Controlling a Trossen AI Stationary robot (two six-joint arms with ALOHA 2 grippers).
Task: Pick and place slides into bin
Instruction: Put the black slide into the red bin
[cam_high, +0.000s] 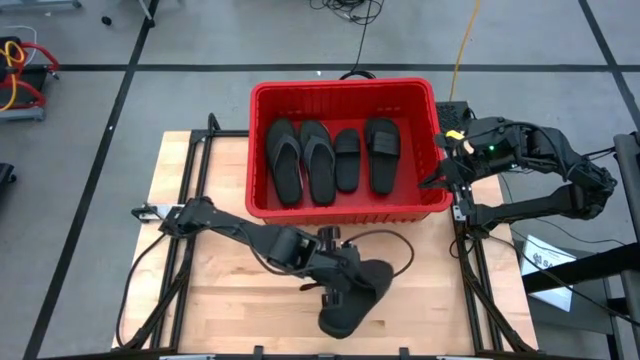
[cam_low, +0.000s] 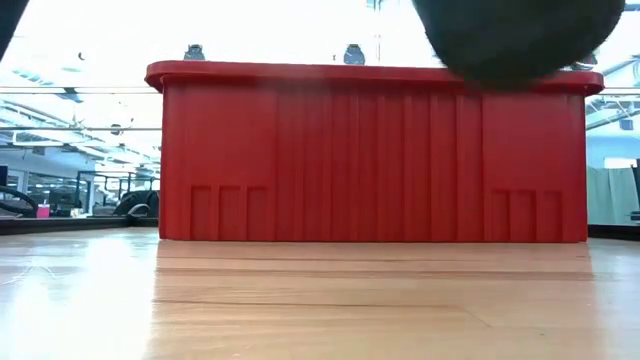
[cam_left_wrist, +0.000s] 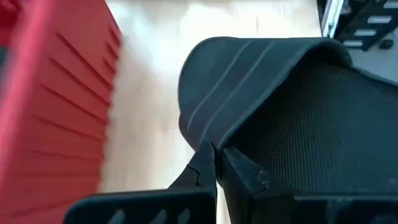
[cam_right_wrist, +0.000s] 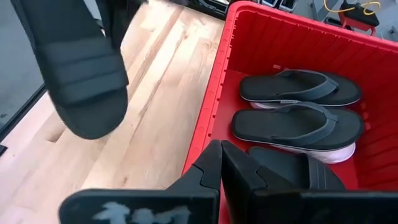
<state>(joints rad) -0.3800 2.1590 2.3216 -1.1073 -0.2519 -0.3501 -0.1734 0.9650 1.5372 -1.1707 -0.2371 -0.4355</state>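
Black wide-strap slide, textured footbed, ribbed strap

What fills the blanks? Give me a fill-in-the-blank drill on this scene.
1. The red bin holds ___ black sandals.
2. The left pincer is shut on a ___ slide.
3. That slide is held ___ the wooden table, not resting on it.
4. The right pincer is shut at the bin's ___ wall.

Missing words: four; black; above; right

Two dark jointed arms, black cables looped along the left arm, small green light on the right arm
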